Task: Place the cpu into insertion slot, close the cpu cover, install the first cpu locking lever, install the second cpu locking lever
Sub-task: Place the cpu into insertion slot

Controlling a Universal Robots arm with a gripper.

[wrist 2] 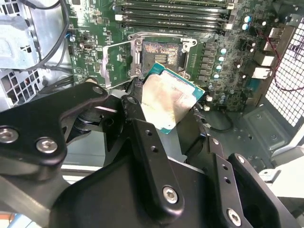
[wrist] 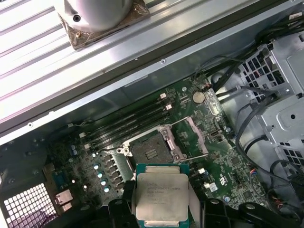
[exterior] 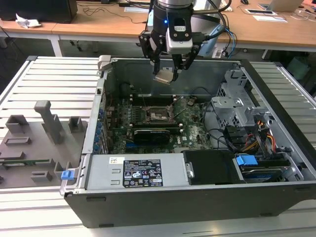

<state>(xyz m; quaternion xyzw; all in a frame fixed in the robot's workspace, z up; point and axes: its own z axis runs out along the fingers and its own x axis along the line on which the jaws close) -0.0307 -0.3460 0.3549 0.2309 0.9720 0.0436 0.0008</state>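
Silver-grey square metal cpu is gripped by the black claw, in the air over the green motherboard, near the square dark insertion slot; the thin metal cpu cover stands open beside that slot.

The arm comes straight down from above with its wrist upright, and a blue light glows on the wrist housing. The gripper points downward and hangs in the air. Its two black fingers press in on opposite edges of the cpu, which sits slightly tilted between the tips. In the first wrist view the fingertips flank the chip on either side.
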